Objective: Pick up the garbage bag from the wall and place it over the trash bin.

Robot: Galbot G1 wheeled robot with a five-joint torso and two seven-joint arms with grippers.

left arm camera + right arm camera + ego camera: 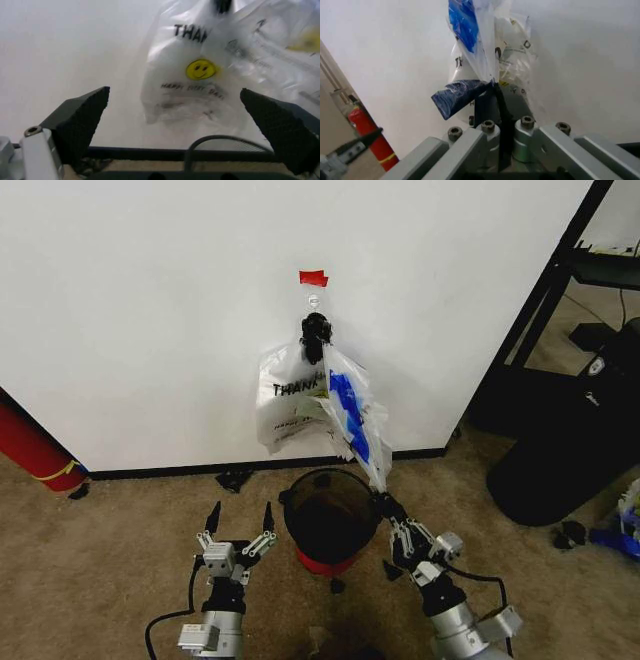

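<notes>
The thin translucent whitish garbage bag with a blue printed patch (pixel 348 412) hung stretched from the small hook (pixel 314 302) on the plain white wall (pixel 150 310), below a red tape strip (pixel 313 278), its lower corner drawn down toward the right end effector (pixel 385 507), whose fingers were clenched on the plastic beside the rim of the small round black mesh trash bin with a red base (pixel 330 520). Behind it hung a similar "THANK YOU" bag (pixel 192 75) under a black knot (pixel 315 330). The left end effector (pixel 240 520) hovered released, fingers spread, just left of the bin above the brown carpet floor (pixel 100 580).
</notes>
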